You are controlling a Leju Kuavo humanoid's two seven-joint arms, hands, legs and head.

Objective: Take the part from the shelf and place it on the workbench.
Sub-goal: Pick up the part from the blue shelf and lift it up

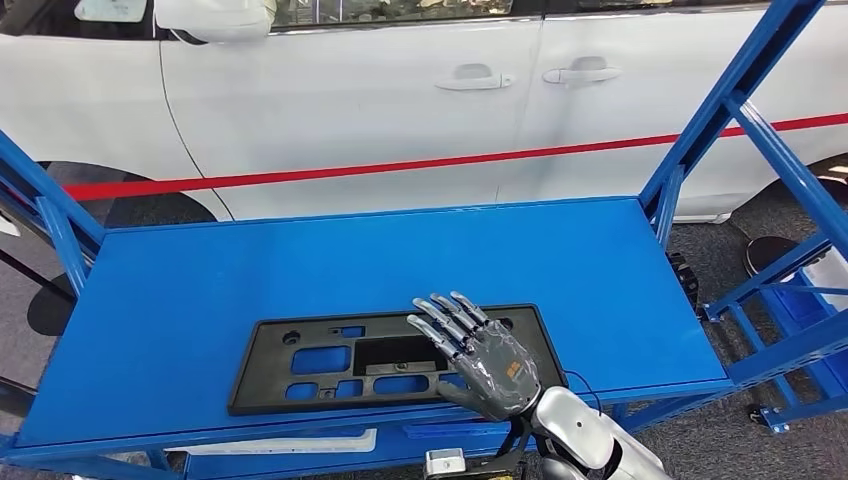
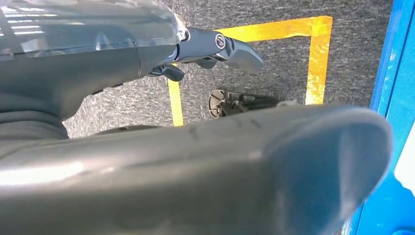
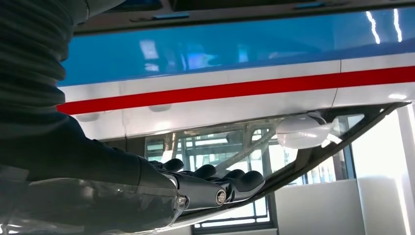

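Grasp step. Right hand (image 1: 487,358), fingers spread wide and holding nothing, lies over the part's (image 1: 330,360) 3 o'clock end on the shelf (image 1: 180,300). Next: close on that end, lift. Left hand (image 2: 215,49) hangs over the floor, its state unclear.

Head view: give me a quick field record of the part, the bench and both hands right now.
part: black flat panel with cutouts, lying flat on the bench
bench: blue top, part near its front edge
right hand: over the part's right end, fingers spread; contact cannot be told
left hand: hanging over grey carpet with yellow tape, holding nothing
background: white car behind a red barrier tape
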